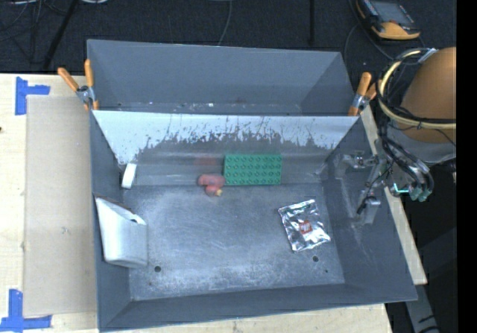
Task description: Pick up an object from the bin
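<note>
Grey metal bin [223, 279] lies before you, and your pincer [367, 201] hangs over its right sloping wall; you cannot tell whether it stands wide or narrow. Nearest to it, to its left on the bin floor, lies a crumpled silver foil packet [303, 225] with a red label whose writing is too small to read. By the far wall sits a flat green studded building plate [253, 170], with a small pink lump [211, 183] just beside its left end. Along the left wall you see a crushed white paper cup [121, 231] and a small white block [128, 175].
</note>
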You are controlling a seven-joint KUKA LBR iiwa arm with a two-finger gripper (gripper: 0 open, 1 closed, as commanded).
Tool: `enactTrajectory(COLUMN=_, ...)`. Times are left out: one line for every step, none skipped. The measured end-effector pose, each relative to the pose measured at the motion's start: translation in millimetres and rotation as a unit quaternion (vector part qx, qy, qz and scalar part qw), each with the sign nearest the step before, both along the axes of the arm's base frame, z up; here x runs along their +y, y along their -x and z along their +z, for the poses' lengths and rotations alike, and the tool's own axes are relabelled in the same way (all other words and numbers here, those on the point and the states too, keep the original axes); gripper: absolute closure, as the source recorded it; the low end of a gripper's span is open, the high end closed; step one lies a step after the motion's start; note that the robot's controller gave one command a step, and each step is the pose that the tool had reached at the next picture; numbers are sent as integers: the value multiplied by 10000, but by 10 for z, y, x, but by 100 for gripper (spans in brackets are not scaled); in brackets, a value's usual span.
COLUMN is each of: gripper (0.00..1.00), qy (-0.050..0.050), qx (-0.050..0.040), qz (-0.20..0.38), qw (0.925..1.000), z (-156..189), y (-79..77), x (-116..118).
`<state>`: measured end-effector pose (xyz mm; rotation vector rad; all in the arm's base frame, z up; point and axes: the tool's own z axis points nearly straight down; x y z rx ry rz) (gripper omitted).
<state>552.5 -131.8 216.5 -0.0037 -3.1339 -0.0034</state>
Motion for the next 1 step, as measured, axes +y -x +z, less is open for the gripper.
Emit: enactTrajectory(gripper=0, qy=-2, qx=-7, qz=32, qw=10000, z=-1442, y=-243, x=159)
